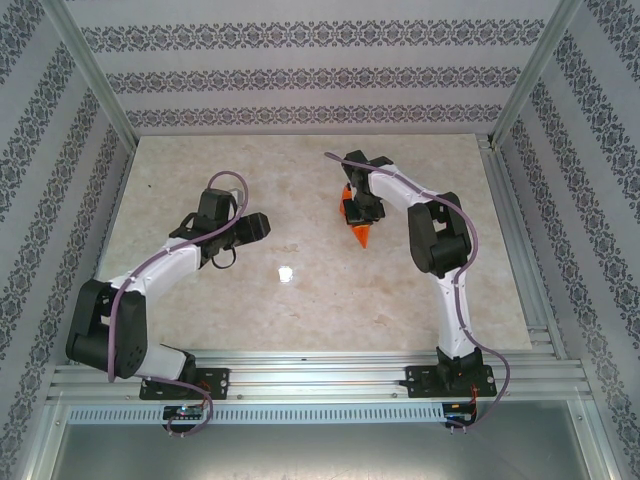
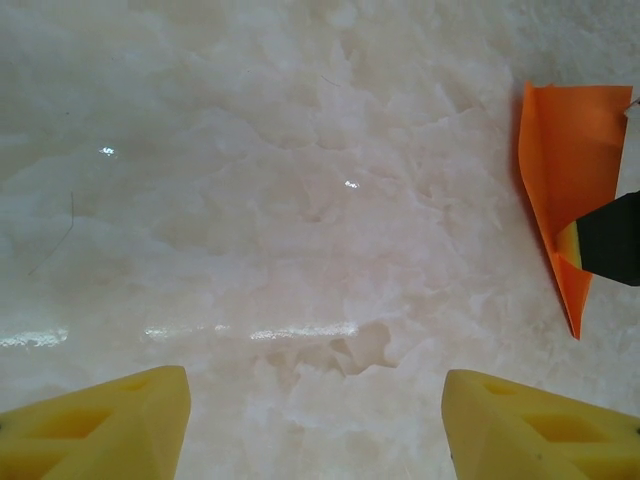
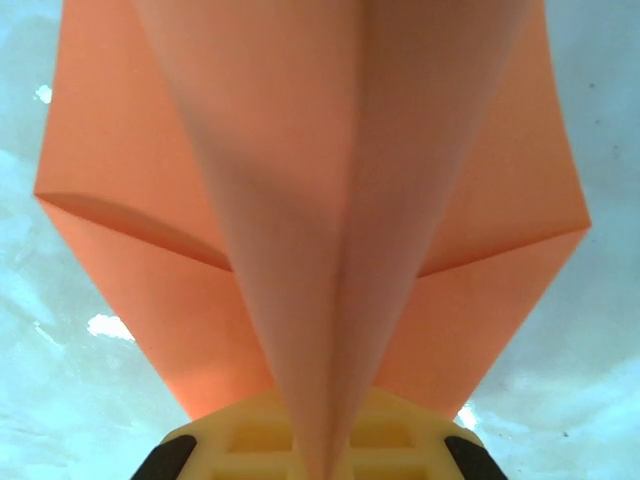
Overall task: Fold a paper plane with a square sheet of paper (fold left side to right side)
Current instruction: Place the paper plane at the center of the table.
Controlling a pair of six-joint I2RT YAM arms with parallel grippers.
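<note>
Left gripper [image 1: 256,226]: jaws wide apart, holding nothing, over the table [image 1: 300,310] left of centre. Paper plane [image 1: 361,233] sits to its right, well apart, pinched in the closed right gripper [image 1: 354,207]. Long axis runs far-to-near, nose toward the bases. Right arm nearer. Count: one plane, two grippers.

Glossy pale marbled table [image 1: 300,300], folded orange paper plane [image 1: 361,233] right of centre, possibly touching its surface.
</note>
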